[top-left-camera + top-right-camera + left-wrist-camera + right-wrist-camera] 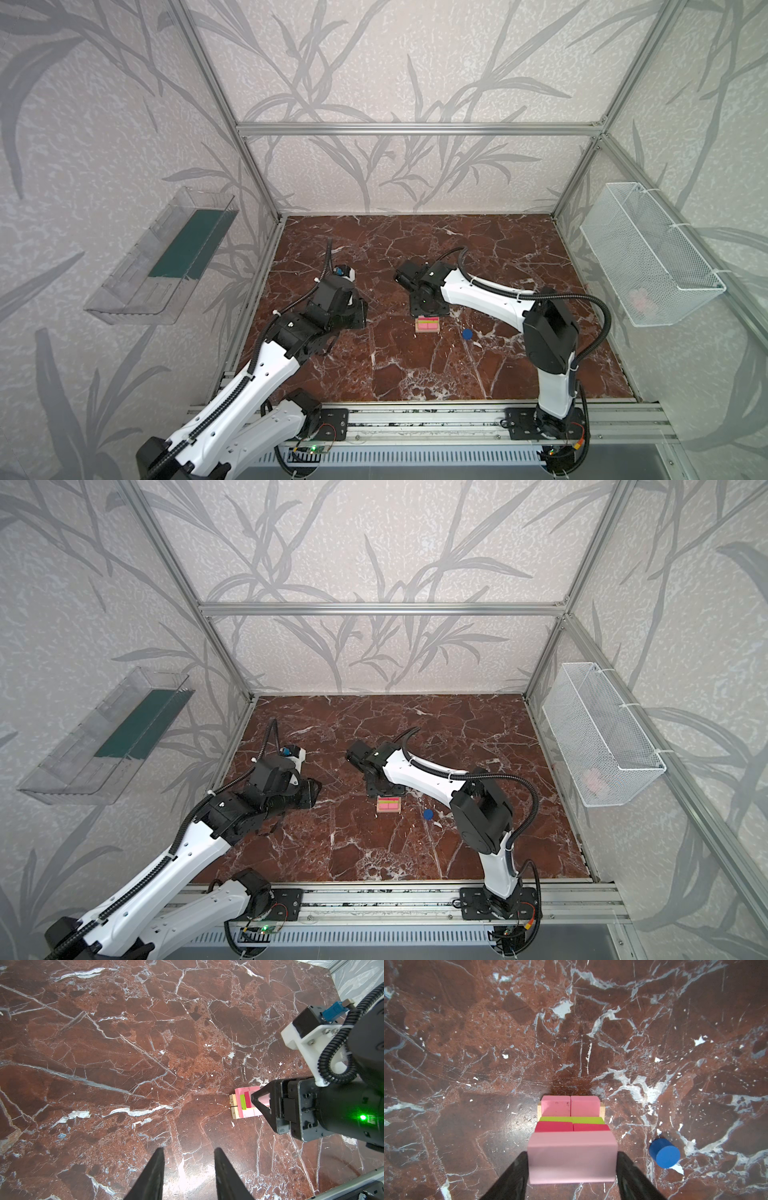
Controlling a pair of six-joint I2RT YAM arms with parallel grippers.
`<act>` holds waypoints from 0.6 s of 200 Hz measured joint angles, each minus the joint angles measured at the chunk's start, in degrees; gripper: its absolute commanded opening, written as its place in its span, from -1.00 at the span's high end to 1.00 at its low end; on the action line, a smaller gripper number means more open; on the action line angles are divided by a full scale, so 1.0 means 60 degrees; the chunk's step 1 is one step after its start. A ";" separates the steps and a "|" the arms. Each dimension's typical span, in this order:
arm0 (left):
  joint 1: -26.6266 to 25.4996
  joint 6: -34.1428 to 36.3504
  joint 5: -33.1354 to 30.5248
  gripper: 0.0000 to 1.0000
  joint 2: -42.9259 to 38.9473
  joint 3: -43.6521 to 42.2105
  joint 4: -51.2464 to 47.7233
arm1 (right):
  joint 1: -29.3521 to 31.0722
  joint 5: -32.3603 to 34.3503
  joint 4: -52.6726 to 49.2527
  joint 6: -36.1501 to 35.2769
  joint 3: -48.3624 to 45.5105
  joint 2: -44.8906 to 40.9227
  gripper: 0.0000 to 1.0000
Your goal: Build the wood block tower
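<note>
Pink bar [572, 1159]: likely light, rigid, smooth; take by short ends. Sits between jaws of right gripper [572, 1153], grip uncertain; left gripper [188, 1150] part-open, empty.

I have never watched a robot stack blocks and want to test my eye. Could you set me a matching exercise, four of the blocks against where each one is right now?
Things:
1. blue disc
2. lime-green bar
3. tan bars
4. topmost pink bar

Places:
A. at the bottom of the tower, on the table
B. between the right arm's jaws
C. on the table, apart from the tower
D. in the tower, beside the red cubes

Pairs: 1-C, 2-D, 3-A, 4-B
</note>
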 measured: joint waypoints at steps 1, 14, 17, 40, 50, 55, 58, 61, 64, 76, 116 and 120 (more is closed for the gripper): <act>0.0000 0.0000 0.0004 0.22 0.0000 0.0000 0.0000 | 0.0000 0.0000 0.0000 0.0000 0.0000 0.0000 -0.34; 0.0000 0.0000 0.0000 0.22 0.0000 0.0000 0.0000 | 0.0000 0.0000 -0.0004 0.0000 0.0000 0.0000 -0.34; 0.0000 0.0000 0.0000 0.22 0.0000 0.0000 0.0000 | 0.0000 0.0000 0.0000 0.0000 0.0000 0.0000 -0.34; 0.0000 0.0000 0.0000 0.22 0.0000 0.0000 0.0000 | 0.0000 0.0000 -0.0004 0.0000 0.0000 0.0000 -0.36; 0.0000 0.0000 0.0000 0.22 0.0000 0.0000 0.0000 | 0.0000 0.0004 -0.0004 0.0000 0.0000 0.0000 -0.39; 0.0000 0.0000 0.0000 0.22 0.0000 0.0000 0.0000 | 0.0000 0.0000 -0.0004 -0.0004 0.0000 0.0000 -0.40; 0.0000 0.0000 0.0000 0.22 0.0000 0.0000 0.0000 | 0.0000 0.0000 -0.0004 -0.0004 0.0000 0.0000 -0.41; 0.0000 0.0000 0.0000 0.22 0.0000 0.0000 0.0004 | 0.0000 0.0000 -0.0004 0.0000 0.0000 0.0000 -0.41; 0.0000 0.0000 0.0004 0.22 0.0000 0.0000 0.0000 | 0.0000 0.0004 -0.0004 0.0000 0.0000 0.0000 -0.42; -0.0004 0.0000 0.0000 0.22 0.0000 0.0000 0.0000 | 0.0000 0.0004 -0.0007 0.0000 0.0000 0.0000 -0.44; 0.0000 0.0000 0.0000 0.22 -0.0004 0.0000 0.0000 | 0.0000 0.0011 -0.0007 -0.0004 0.0000 0.0000 -0.49; 0.0000 0.0000 0.0000 0.22 0.0000 0.0000 0.0000 | 0.0000 0.0011 -0.0007 0.0000 0.0000 0.0000 -0.49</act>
